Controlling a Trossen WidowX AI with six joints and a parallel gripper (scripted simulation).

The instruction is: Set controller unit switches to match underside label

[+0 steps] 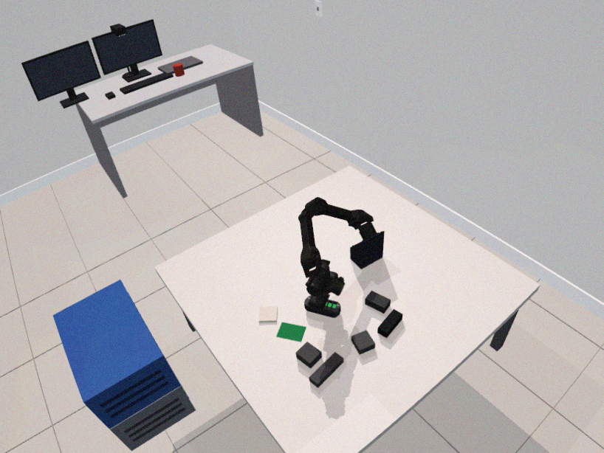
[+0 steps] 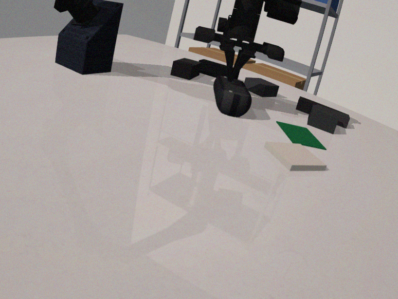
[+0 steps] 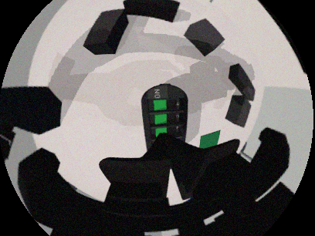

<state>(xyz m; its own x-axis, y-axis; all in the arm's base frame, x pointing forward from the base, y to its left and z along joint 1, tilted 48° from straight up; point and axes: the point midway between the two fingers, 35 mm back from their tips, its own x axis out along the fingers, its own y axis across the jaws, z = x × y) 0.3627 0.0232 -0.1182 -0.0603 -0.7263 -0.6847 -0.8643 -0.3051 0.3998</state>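
The dark grey controller unit [image 1: 328, 311] [image 2: 233, 99] [image 3: 168, 92] sits on its base on the bench, label side hidden. In the wrist view its ON marking is at the far end, and three switches below it show green on their left halves; the numbers are too small to read, and I cannot tell for sure which ends are pressed. The nearer switches are hidden behind my fingers. My gripper [image 2: 231, 78] [image 3: 162, 136] is shut with nothing between the fingers. Its tips point down at the top of the unit, touching it or just above; which, I cannot tell.
Several dark modules, one of them a long block [image 1: 326, 369], lie beyond the unit. A green board [image 1: 291, 332] [image 2: 300, 135] [image 3: 210, 139] and a beige plate [image 1: 268, 313] [image 2: 294, 156] lie to one side. The arm's dark base block [image 1: 368, 251] [image 2: 99, 41] stands on the bench.
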